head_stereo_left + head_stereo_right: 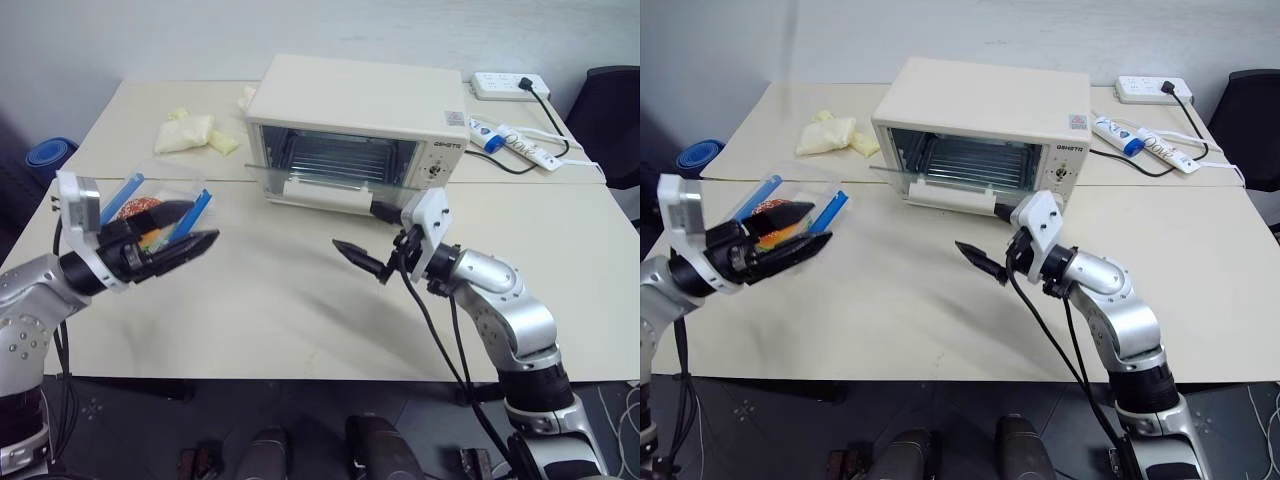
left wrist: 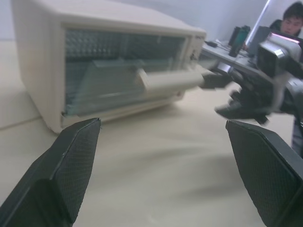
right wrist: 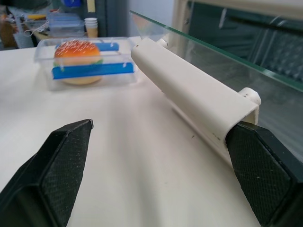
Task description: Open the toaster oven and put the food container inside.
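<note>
1 toaster oven [image 1: 355, 115], door dropped open; 1 food container [image 3: 87, 61] on the table [image 1: 280, 300]; 2 grippers, left gripper [image 2: 163, 177] and right gripper [image 3: 161, 177], both spread, empty.

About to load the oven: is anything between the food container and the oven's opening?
The door is down and the table between is bare, but the right end effector, open, hangs beside the door handle, in front of the opening.

Lowered glass door [image 1: 300, 180] juts out before the toaster oven [image 1: 355, 105] mouth
</note>
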Controlling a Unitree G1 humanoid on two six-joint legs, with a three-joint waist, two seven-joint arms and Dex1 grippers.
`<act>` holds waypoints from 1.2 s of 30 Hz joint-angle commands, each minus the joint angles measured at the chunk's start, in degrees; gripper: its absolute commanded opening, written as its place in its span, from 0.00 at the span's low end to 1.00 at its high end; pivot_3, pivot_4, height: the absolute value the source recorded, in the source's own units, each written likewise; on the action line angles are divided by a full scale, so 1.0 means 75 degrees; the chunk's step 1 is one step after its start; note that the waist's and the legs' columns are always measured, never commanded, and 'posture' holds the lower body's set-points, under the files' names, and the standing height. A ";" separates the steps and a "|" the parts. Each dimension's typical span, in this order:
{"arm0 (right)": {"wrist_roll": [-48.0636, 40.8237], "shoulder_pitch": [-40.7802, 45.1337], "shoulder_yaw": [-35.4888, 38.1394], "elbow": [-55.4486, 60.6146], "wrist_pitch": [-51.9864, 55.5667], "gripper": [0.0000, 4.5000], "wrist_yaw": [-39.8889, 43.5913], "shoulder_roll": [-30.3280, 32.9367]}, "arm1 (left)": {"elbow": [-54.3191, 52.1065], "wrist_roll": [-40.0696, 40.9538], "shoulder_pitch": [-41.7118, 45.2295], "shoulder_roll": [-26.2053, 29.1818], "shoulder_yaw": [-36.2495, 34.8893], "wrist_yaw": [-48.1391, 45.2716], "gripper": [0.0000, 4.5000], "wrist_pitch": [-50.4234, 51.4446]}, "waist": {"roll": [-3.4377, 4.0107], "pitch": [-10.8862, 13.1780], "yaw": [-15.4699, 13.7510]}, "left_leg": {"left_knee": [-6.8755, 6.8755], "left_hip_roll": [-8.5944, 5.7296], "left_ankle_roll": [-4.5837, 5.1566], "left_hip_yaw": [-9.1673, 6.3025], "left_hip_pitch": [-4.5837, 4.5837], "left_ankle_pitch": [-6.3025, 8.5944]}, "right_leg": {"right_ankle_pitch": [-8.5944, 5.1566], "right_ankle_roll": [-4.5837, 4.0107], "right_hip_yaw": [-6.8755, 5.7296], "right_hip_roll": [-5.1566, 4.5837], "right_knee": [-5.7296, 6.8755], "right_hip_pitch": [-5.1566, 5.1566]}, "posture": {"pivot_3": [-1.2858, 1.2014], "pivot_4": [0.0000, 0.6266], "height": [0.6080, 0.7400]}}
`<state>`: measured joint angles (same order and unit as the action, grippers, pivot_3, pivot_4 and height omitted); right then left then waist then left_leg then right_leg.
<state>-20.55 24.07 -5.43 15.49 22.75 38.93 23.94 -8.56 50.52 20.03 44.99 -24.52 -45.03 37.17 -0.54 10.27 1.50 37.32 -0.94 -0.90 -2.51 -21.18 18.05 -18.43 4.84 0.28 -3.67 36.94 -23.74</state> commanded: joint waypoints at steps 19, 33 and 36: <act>0.0878 -0.0953 0.0035 -0.0738 -0.2280 1.00 0.0203 -0.0163 | 0.5492 -0.3732 0.4425 -0.1537 0.2747 -0.1426 0.00 -0.2889 | -0.0010 0.0000 -0.0009 | 0.0009 -0.0017 -0.0022 0.0016 -0.0015 -0.0014 | 0.0004 0.0007 0.0004 0.0002 0.0045 -0.0015 | 0.52 0.24 1.00; 0.0219 -0.2113 0.1093 0.0033 -0.1916 1.00 -0.0277 0.0039 | 0.3370 -0.3102 0.2490 -0.1470 0.2129 -0.2040 0.00 -0.2564 | -0.0020 0.0006 0.0007 | 0.0069 0.0004 -0.0004 0.0021 -0.0008 -0.0004 | 0.0011 0.0020 0.0016 0.0013 0.0036 0.0004 | 0.52 0.24 1.00; 0.0077 -0.1219 0.1119 -0.0190 -0.1533 1.00 -0.0465 -0.0108 | 0.2597 -0.2833 0.1780 -0.1328 0.1681 -0.1887 0.00 -0.2473 | -0.0019 0.0006 0.0026 | 0.0060 0.0009 -0.0016 0.0016 -0.0005 -0.0007 | 0.0008 0.0016 0.0016 0.0014 0.0044 -0.0002 | 0.52 0.24 1.00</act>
<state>-18.54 13.21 1.76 13.07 10.45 36.33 23.41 14.69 27.30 34.05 33.84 -8.97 -59.67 18.59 -0.68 10.32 1.69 37.76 -0.86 -1.05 -2.39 -21.23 18.00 -18.38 4.94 0.40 -3.56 37.27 -23.78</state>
